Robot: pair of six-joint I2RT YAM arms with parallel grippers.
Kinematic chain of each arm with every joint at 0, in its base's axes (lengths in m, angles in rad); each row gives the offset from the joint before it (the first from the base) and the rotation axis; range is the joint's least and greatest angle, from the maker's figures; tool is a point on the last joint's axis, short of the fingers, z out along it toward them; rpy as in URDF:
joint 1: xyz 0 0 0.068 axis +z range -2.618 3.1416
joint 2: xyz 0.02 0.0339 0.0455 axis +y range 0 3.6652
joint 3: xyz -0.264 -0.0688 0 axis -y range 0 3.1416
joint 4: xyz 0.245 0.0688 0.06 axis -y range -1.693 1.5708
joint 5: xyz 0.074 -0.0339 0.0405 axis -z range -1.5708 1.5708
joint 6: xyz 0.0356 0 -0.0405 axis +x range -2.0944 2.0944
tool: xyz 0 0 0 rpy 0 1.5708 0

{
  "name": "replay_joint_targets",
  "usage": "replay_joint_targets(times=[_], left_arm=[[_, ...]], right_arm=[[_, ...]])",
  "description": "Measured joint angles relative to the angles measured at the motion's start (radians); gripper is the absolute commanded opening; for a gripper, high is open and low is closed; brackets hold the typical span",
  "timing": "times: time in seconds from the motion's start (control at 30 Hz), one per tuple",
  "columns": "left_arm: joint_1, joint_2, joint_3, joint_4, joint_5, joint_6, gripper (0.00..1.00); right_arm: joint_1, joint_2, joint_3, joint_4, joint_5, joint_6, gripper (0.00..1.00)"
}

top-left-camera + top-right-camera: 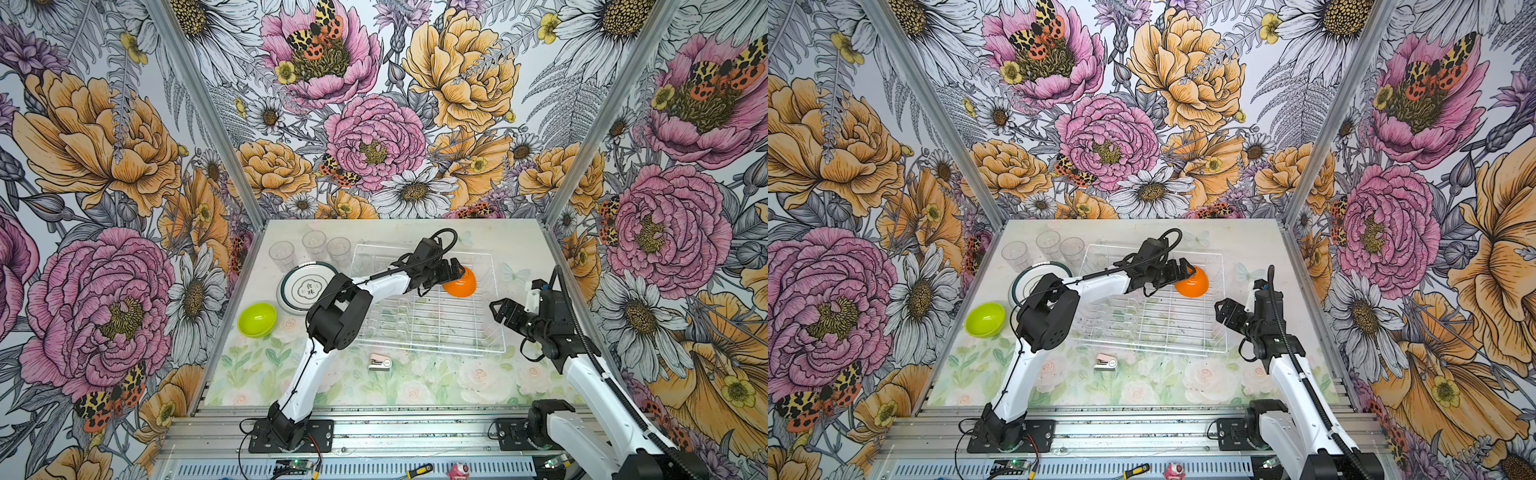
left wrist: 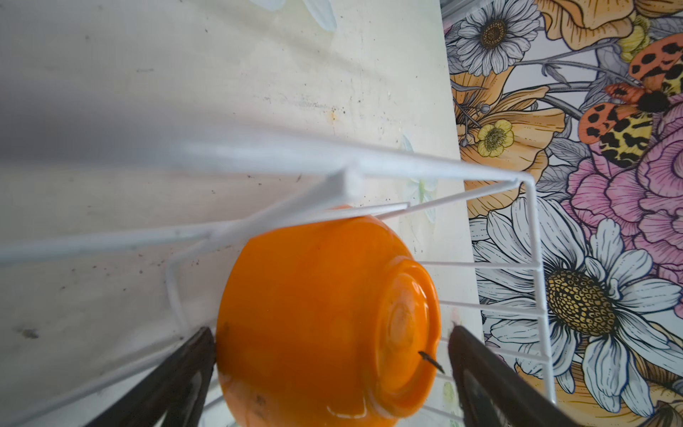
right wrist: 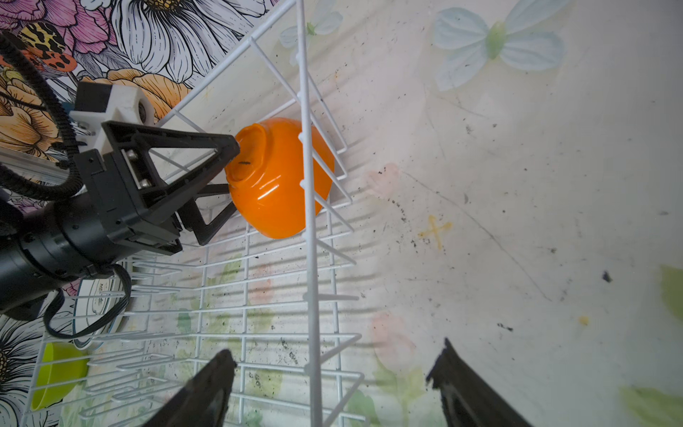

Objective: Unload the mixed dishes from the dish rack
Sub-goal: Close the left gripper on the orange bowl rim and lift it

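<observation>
where writing can be read: plate (image 1: 305, 286) centre, 食味
counts: three tumblers (image 1: 314, 245), one lime bowl (image 1: 257, 319), one orange bowl (image 1: 460, 286)
orange bowl: tilted, upper right corner of dish rack (image 1: 440, 320)
left gripper (image 1: 455, 272): jaws apart, astride orange bowl
right gripper (image 1: 498, 309): jaws apart, empty, at the rack's right edge

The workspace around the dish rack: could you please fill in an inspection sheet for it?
Surface: floral table, dirt-speckled.
Job's things: dish rack holds only the orange bowl, tilted in its far right corner; plates, three tumblers, lime-green bowl on the table to its left.
Clutter: stapler-like object before the rack; screwdriver on the front rail.
Grippers: left tool open, straddling the orange bowl; right tool open, empty, beside the rack.
Cables: black cable loops at the left wrist.
Surroundings: flowered walls on three sides.
</observation>
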Motion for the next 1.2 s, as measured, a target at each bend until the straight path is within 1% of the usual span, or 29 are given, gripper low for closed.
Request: replay_joint_targets(times=[0.33,0.5,0.87,1.03,1.2], left_arm=[[0.000,0.009,-0.001,0.038,0.035,-0.039,0.99],[0.004,0.011,-0.013,0.083,0.068,-0.072,0.99],[0.008,0.000,-0.100,0.251,0.120,-0.132,0.99],[0.007,-0.017,-0.154,0.332,0.149,-0.188,0.94],[0.002,-0.024,-0.173,0.375,0.167,-0.222,0.93]], right_arm=[[0.000,0.000,0.000,0.001,0.000,0.000,0.87],[0.000,0.000,0.000,0.006,0.000,0.000,0.86],[0.000,0.000,0.000,0.007,0.001,0.000,0.86],[0.000,0.000,0.000,0.007,0.001,0.000,0.87],[0.000,0.000,0.000,0.007,0.002,0.000,0.86]])
